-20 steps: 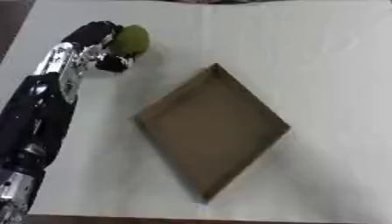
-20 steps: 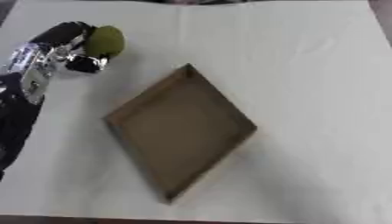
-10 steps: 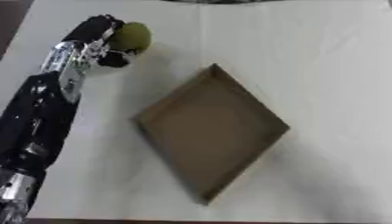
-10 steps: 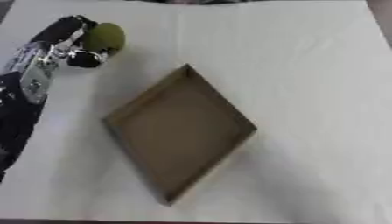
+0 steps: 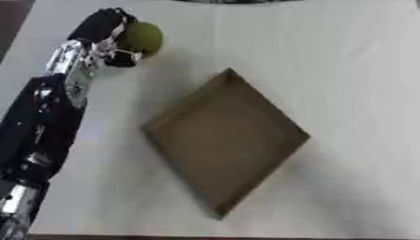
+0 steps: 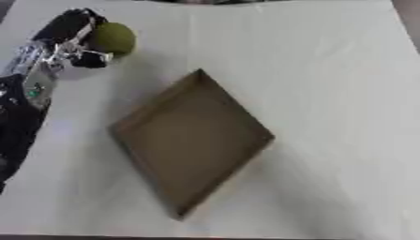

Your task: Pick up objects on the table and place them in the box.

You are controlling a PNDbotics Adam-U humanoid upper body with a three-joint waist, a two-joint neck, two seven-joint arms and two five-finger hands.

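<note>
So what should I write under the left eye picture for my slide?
Robot's left hand fingers curled round a round green fruit, beside the empty brown cardboard box.

You see a pale cream table [image 5: 344, 70] filling the frame, with dark floor [image 5: 15, 18] at the upper left corner.
</note>
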